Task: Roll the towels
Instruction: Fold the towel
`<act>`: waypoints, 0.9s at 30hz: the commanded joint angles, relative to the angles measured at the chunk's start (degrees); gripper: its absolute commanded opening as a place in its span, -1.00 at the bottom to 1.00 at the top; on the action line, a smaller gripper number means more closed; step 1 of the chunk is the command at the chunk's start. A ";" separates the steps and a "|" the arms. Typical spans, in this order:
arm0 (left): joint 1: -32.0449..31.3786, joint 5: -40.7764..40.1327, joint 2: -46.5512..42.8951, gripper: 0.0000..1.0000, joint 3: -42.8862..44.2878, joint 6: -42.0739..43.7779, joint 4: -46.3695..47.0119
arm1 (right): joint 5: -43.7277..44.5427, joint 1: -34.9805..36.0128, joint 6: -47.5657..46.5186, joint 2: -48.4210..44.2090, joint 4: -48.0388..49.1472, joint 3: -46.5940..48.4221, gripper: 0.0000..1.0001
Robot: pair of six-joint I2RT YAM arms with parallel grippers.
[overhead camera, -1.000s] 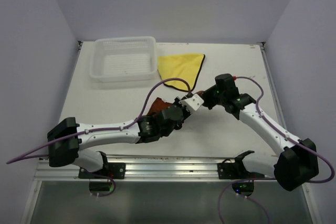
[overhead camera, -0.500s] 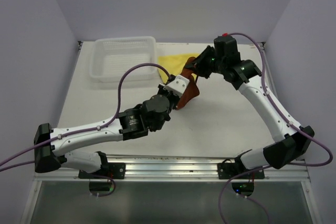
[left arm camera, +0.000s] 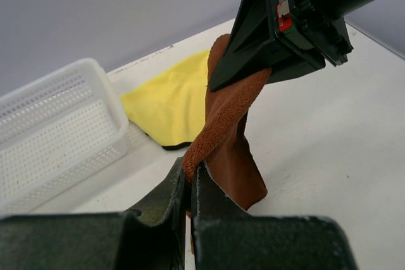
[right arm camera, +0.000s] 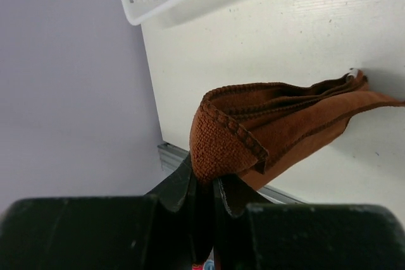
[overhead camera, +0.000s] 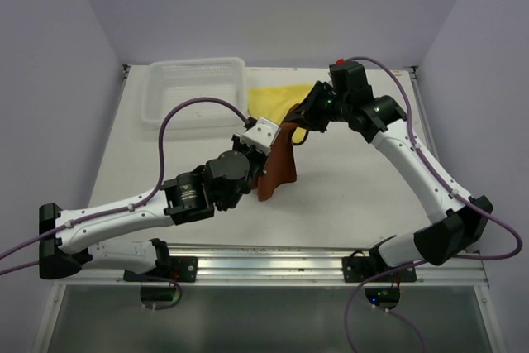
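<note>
Hoisted up to mid-frame, the rust-brown towel (overhead camera: 278, 168) hangs between left end effector (overhead camera: 266, 140) and right end effector (overhead camera: 294, 116), each pinching an edge; rolling looks not yet begun.

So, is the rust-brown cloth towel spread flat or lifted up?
Lifted up: the rust-brown cloth towel hangs bunched between the left gripper and the right gripper, both shut on its edge.

Just a plain white table (overhead camera: 355, 196) here. A white mesh basket (overhead camera: 186, 119) is parked on it at the far left, and a yellow towel (overhead camera: 273, 98) with a dark hem is spread flat right beside the basket, toward the far middle.
</note>
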 commanded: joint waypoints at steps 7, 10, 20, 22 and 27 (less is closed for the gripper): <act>-0.05 -2.93 -9.52 -1.00 -4.48 -5.64 -4.66 | -0.09 5.38 -0.84 7.07 2.21 10.50 -1.00; -0.05 -5.12 -10.92 -1.00 -5.63 -7.22 -6.32 | 0.26 8.19 -0.32 10.94 2.64 14.29 -1.00; 0.03 -21.02 -13.83 -1.00 -3.61 -14.61 -18.71 | -4.21 15.48 3.55 27.28 8.00 30.96 -1.00; 0.03 -22.53 -14.53 -1.00 -2.74 -16.44 -21.61 | -5.88 16.37 4.25 31.66 8.79 34.32 -1.00; 0.03 -27.27 -16.03 -1.00 -2.55 -21.45 -28.71 | -8.96 18.48 7.06 37.31 13.97 39.78 -1.00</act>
